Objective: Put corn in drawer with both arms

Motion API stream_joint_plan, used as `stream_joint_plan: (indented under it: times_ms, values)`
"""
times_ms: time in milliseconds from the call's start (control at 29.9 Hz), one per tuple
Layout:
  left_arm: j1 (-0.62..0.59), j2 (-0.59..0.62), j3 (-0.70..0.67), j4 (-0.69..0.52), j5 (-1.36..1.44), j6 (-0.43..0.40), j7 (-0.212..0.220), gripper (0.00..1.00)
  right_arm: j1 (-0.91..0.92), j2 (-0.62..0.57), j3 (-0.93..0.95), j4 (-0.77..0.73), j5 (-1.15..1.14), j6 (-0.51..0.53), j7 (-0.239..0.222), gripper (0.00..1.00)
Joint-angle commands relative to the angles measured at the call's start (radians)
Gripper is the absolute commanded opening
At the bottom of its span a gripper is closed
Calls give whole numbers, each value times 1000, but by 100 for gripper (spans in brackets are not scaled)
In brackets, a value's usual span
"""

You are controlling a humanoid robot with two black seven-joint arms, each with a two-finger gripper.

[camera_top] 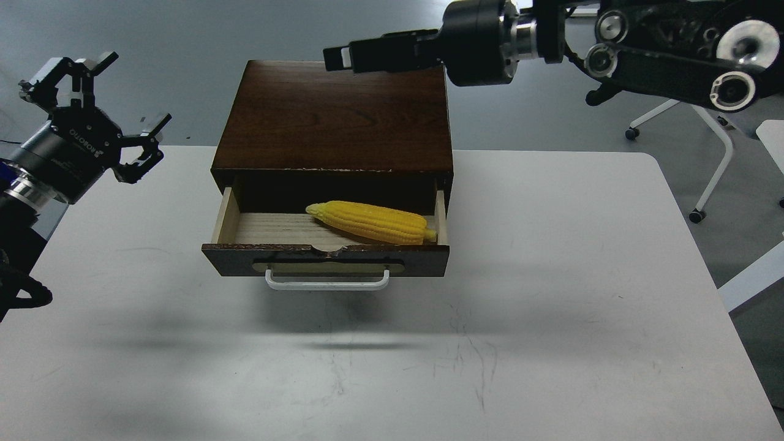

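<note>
The corn is seen lying inside the pulled-out drawer, on its pale wood floor toward the right side, with the tapered tip pointed left and the blunt end near the right wall. The drawer projects from a dark wooden cabinet set on the white bench. The left gripper is held above the bench's left edge with its fingers spread wide and empty, while the right gripper is held over the cabinet's rear edge, seen side-on, so its fingers' spread cannot be told.
</note>
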Motion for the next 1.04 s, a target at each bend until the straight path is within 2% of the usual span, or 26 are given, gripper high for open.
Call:
stream_joint_plan:
  times_ms: [0,268,502,736,1004]
  values:
    - [0,-3,0,0,2,-1,0,99,-150,-99,139,-4,145,-9,0,99]
    - [0,-3,0,-2,2,-4,0,99,-633,-232,498,-7,344,-10,0,99]
    - [15,-6,0,-2,3,-19,0,99,-908,-224,691,-27,478,-12,0,99]
    - [23,-7,0,-3,3,-20,0,99,-1025,-184,771,-53,478,-10,0,99]
    - [31,-7,0,-3,3,-20,0,99,-1070,-172,779,-53,478,-10,0,99]
